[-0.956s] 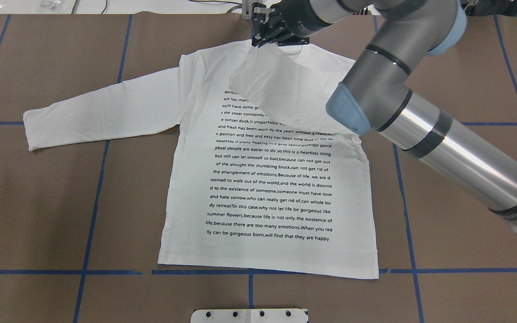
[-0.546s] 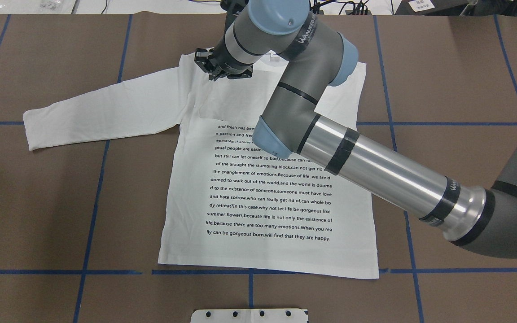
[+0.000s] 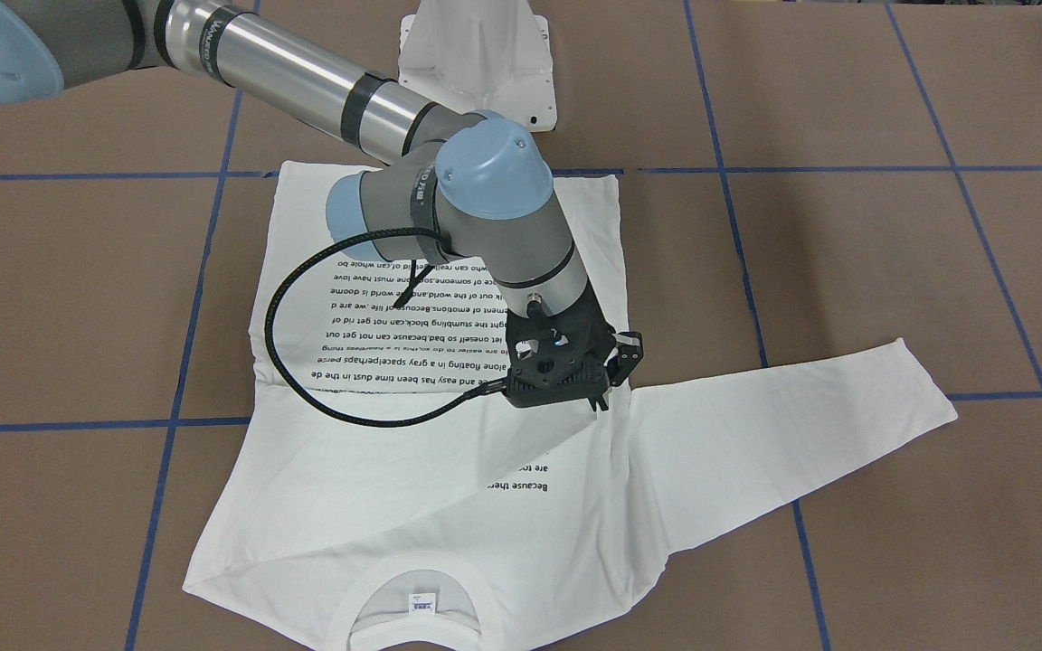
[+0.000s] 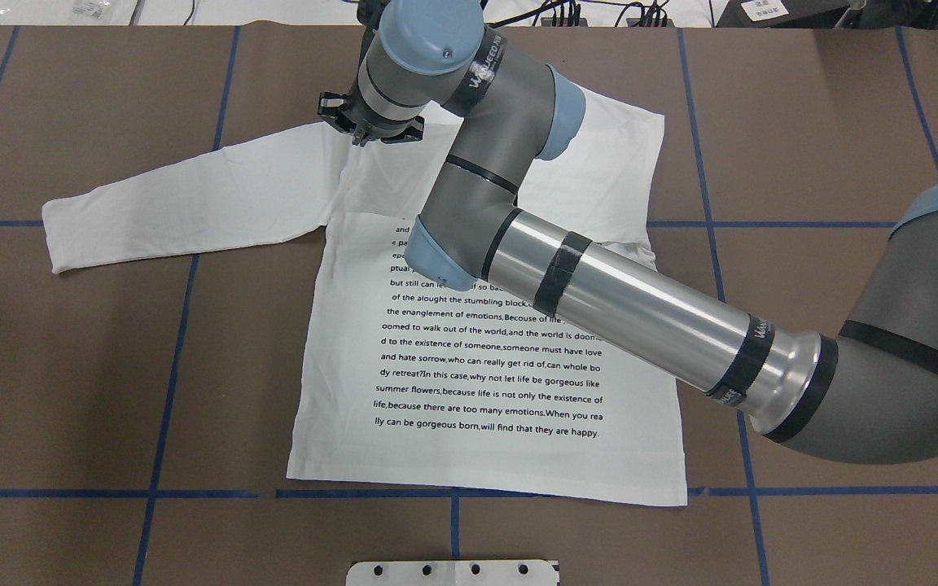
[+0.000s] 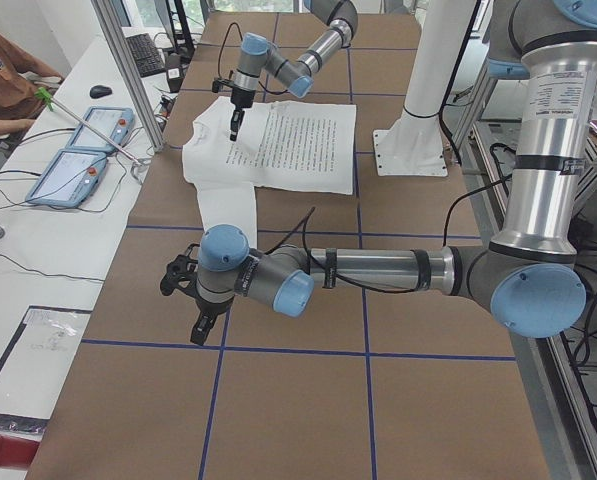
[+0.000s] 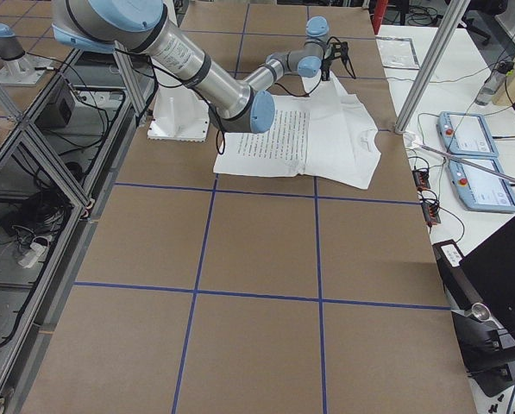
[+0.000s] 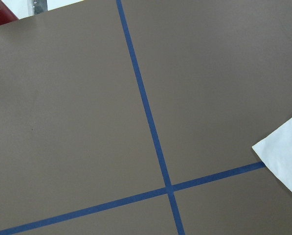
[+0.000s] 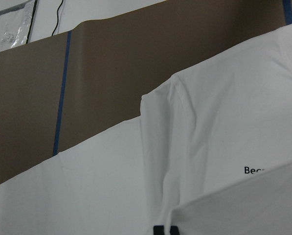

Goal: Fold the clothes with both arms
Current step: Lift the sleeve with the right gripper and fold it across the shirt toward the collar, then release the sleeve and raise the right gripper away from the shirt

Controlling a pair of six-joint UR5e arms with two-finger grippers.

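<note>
Brown paper-covered table (image 4: 70, 366) with blue tape grid (image 7: 150, 127). White long-sleeved shirt (image 4: 485, 358) lay flat mid-table, printed side up, hem toward the robot, collar (image 3: 360, 608) on the far side from it, small neck label (image 3: 419, 604) showing inside. Right arm (image 4: 640, 313) reached across the shirt's body from the robot's right to the chest on its left side. Left arm (image 5: 378, 270) showed only in the exterior left view, stretched low over bare table, well apart from the shirt's body. White pedestal base (image 3: 476, 54) stood at the table edge by the hem. Sleeve on the robot's left (image 4: 184, 203) lay straight out on the table. The other sleeve (image 3: 376, 488) was folded across the chest, covering the top lines of text. Right gripper (image 3: 600, 402) pointed down at the left armpit seam, fingertips (image 8: 158, 230) nearly together and pinching the end of the folded sleeve, held well above the table. Left gripper (image 5: 200, 328) hovered above the paper near the outstretched sleeve's cuff; couldn't tell how far its fingers were apart, nothing seen in them.
</note>
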